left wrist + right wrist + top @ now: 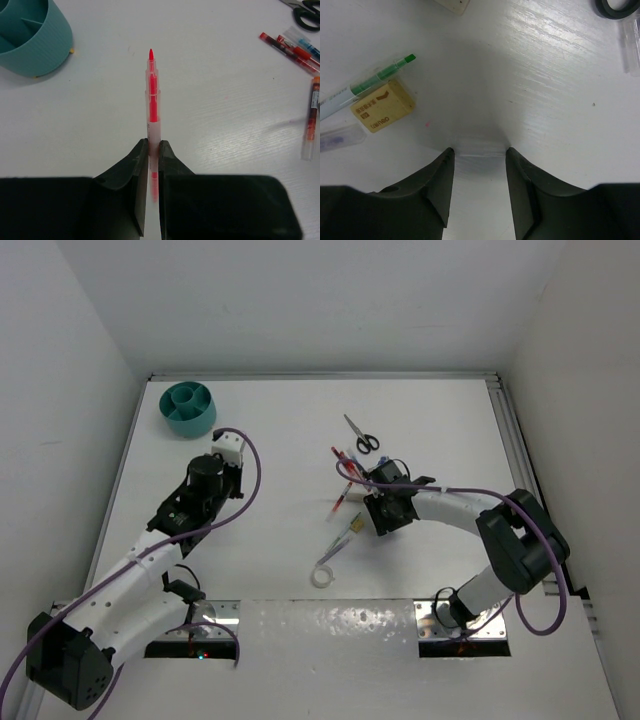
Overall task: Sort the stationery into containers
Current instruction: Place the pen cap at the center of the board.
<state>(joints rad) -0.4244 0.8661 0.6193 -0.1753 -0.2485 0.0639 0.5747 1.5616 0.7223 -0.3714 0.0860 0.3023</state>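
Red pen clamped tight in left gripper, tip pointed ahead; teal organiser seen near, up-left. Right gripper spread apart, nothing gripped, table below; tan eraser lying just left.

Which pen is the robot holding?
The red-tipped pen, pinched between the left gripper's fingers. The other pens all lie loose on the table.

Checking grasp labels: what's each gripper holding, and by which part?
Left gripper is shut on the red pen, pinching the rear half of its barrel, tip pointing away. Right gripper is open, nothing held.
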